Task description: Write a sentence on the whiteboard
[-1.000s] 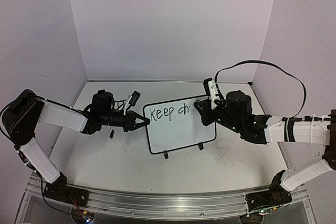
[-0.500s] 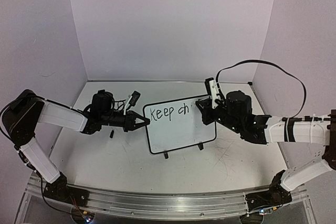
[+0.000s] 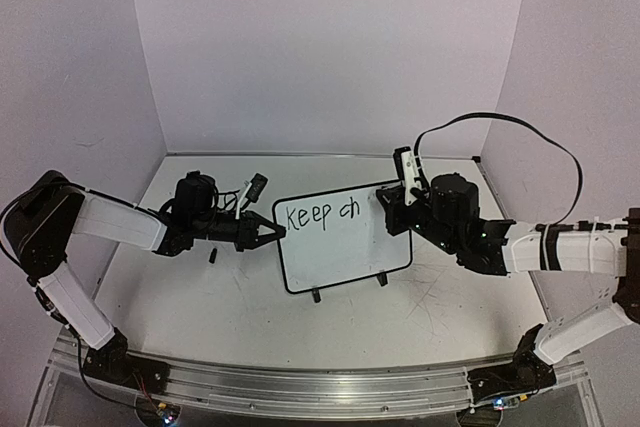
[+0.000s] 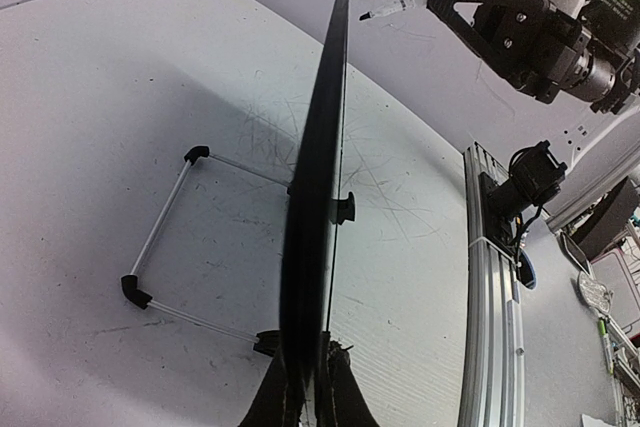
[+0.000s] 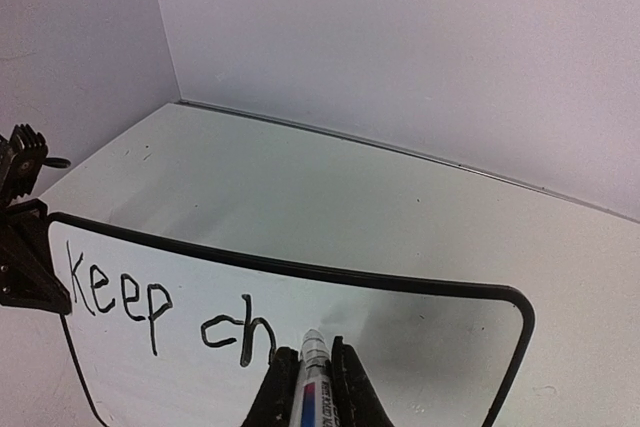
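Clamped on the marker (image 5: 313, 355), the right hand (image 5: 308, 392) poises its tip just right of "ch" in the sentence (image 5: 150, 307) on the whiteboard (image 3: 345, 252), whose left edge the left hand (image 3: 268, 232) pinches.

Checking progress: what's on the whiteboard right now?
Black lettering, "Keep ch", along the whiteboard's top; the rest in view is blank. The marker in the right fingers covers the patch after the "h".
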